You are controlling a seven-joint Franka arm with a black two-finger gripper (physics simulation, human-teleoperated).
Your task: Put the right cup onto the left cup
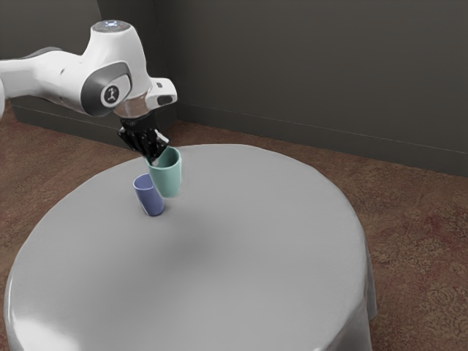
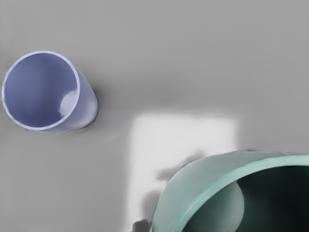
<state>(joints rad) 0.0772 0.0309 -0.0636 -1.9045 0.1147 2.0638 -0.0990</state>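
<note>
Exterior view, working left to right. White arm enters at the left edge, upper part of the frame, and bends down toward the table. Blue cup left of centre, mid-height in the frame: standing on the surface, mouth up, toward the far part of the round top. Black claw just above and a touch to the right of it, pointing down, pinching the green cup at its rim. Green cup also left of centre, to the exterior view's right of the blue one, mouth up, raised off the surface; not on the blue cup. Its lower part comes near the blue cup's side in this view; cannot tell whether they touch from here. Dark wall across the upper right, brown patterned floor down the right side.

Wrist view: blue cup well apart from the green one, its mouth open to the camera, inside empty. Green cup large and close beneath the hand, part of its dark interior in sight. Bright patch on the surface between the two cups, partly behind the green rim
</note>
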